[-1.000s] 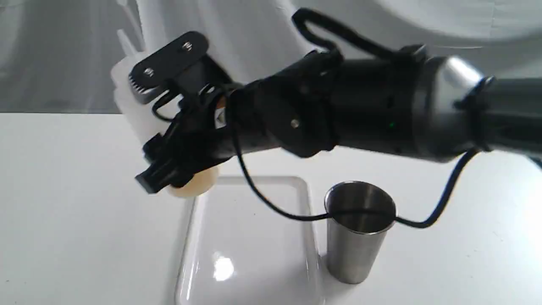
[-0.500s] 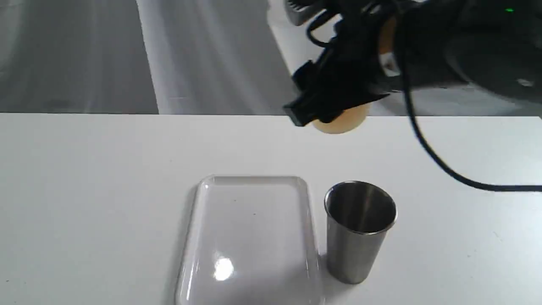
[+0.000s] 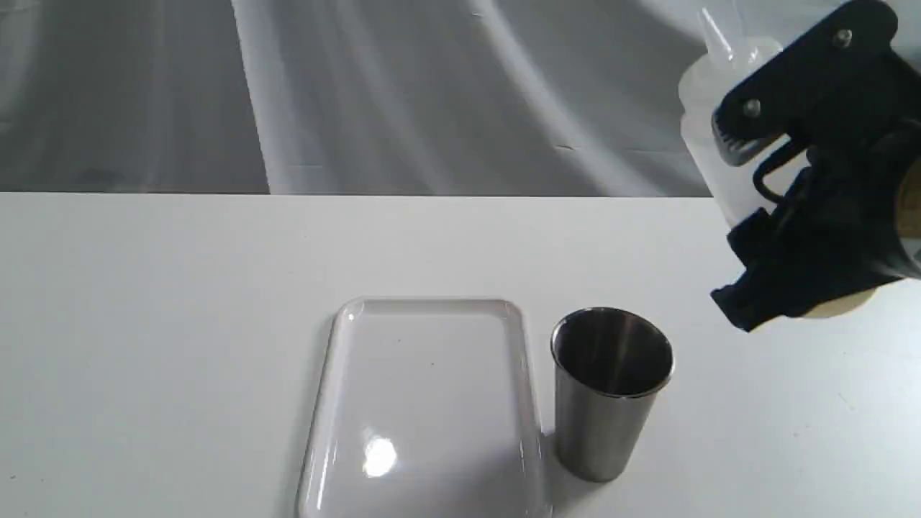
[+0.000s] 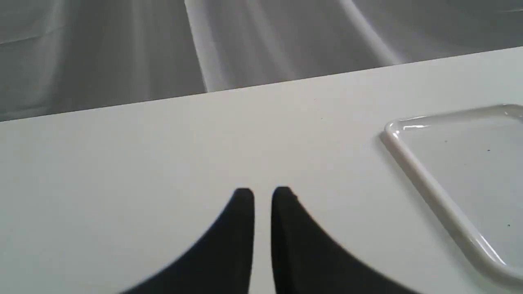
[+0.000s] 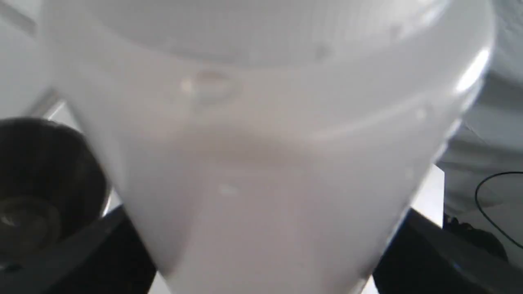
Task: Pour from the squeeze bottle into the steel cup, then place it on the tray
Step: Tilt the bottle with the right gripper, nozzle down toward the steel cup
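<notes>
Currently R gripper [image 3: 730, 216] pinches squeeze bottle [image 3: 699, 158] mid-body, nozzle up, aloft near steel cup [image 3: 608, 403].

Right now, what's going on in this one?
The right pincer holds the squeeze bottle in the air, off to the right of the steel cup, nozzle up and not tipped to pour. The cup stands upright on the table right beside the tray, which has nothing on it. The left pincer is nearly closed, holds nothing, and hovers over the table near a corner of the tray.
</notes>
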Motion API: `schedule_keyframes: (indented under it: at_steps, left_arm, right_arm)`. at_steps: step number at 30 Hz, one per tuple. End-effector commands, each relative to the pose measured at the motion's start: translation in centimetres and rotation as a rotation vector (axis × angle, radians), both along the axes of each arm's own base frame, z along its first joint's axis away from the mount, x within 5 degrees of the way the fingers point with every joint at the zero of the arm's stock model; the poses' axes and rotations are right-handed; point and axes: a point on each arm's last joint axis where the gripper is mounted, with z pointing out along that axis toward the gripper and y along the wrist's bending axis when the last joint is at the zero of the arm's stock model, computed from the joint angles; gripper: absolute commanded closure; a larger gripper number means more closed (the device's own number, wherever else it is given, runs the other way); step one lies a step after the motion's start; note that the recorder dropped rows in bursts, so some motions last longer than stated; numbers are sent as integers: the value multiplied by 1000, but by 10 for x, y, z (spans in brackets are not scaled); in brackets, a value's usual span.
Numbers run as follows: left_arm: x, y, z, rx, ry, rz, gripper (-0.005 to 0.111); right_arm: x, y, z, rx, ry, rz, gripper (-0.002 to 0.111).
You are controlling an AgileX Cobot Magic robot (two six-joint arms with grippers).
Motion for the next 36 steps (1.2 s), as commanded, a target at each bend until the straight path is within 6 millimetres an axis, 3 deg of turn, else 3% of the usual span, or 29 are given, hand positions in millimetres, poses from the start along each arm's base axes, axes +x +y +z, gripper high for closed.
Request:
schedule_keyframes:
  at_steps: [1, 19, 27, 36]
  left_arm:
    - [0, 0, -1, -2, -7, -3, 98]
    - [0, 0, -1, -2, -7, -3, 98]
    - [0, 0, -1, -2, -7, -3, 98]
    - [0, 0, -1, -2, -7, -3, 98]
  right_arm:
    - [-5, -10, -5, -85, -1, -31, 51]
    - [-17, -28, -40, -372, 34, -27, 51]
    - [-16, -20, -40, -472, 18, -19, 51]
    - [-2, -7, -73, -649, 150, -46, 51]
